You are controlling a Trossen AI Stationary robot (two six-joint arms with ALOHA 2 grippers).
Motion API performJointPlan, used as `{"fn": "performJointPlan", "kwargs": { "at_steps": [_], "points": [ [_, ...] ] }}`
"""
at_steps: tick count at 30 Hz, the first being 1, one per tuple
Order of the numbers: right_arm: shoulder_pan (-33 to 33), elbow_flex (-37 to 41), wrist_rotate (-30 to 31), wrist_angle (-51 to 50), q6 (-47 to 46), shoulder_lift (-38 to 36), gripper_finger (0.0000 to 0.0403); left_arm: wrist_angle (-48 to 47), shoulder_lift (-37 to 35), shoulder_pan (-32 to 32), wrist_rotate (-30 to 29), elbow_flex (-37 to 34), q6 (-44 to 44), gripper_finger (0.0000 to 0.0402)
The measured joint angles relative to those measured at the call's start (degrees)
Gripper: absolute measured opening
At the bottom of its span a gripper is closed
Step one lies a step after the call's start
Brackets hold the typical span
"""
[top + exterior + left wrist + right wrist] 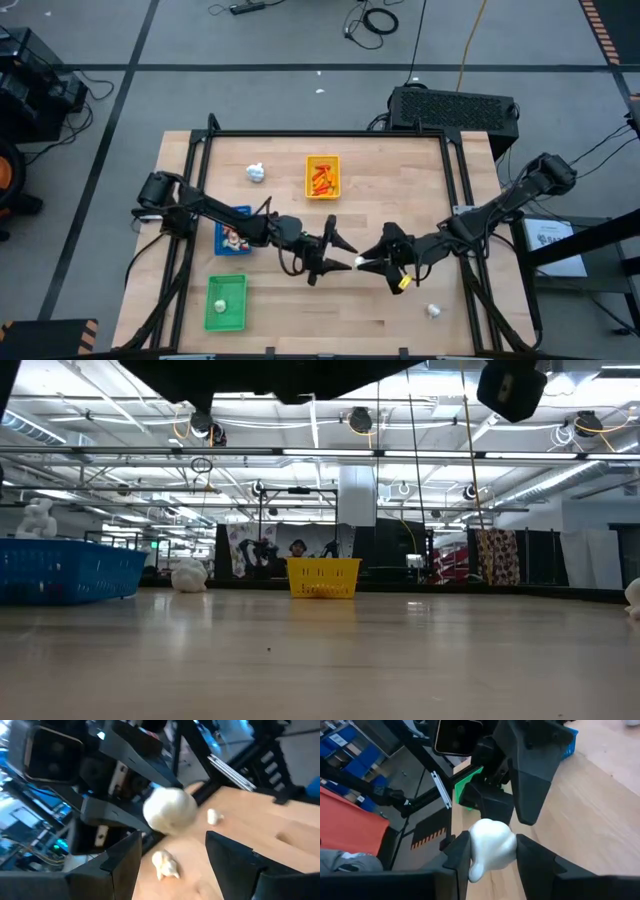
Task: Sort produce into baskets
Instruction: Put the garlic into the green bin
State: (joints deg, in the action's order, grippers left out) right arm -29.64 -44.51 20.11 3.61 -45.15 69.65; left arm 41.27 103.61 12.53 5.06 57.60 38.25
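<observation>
1. High view: both arms reach to the table's middle, tips facing each other. The right gripper pinches a whitish garlic bulb; the left gripper stands just beside it, fingers spread. This looks like a hand-over. Next the left fingers must close round the bulb before the right lets go. The green tray lies to the left of the left gripper, the blue tray beside its forearm, the yellow tray off to one side.

2. Low view: dark parts of both arms show at the top edge; blue tray and yellow tray rest on the table.

3. Left wrist view: the bulb hangs ahead of the parted fingers, not yet between them. Another bulb lies on the wood below, probably loose.

4. Right wrist view: own fingers clamp the bulb on both sides; the left gripper's open tips loom just beyond.
</observation>
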Motion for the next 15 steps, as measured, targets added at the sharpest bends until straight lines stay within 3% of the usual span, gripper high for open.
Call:
{"fn": "performJointPlan", "kwargs": {
  "at_steps": [15],
  "points": [
    [3.4, 0.0, -1.0, 0.0, 0.4, 0.0, 0.0126, 4.0, 1.2, 0.1, -0.9, 0.0, -0.3, 0.0228]
  ]
}}
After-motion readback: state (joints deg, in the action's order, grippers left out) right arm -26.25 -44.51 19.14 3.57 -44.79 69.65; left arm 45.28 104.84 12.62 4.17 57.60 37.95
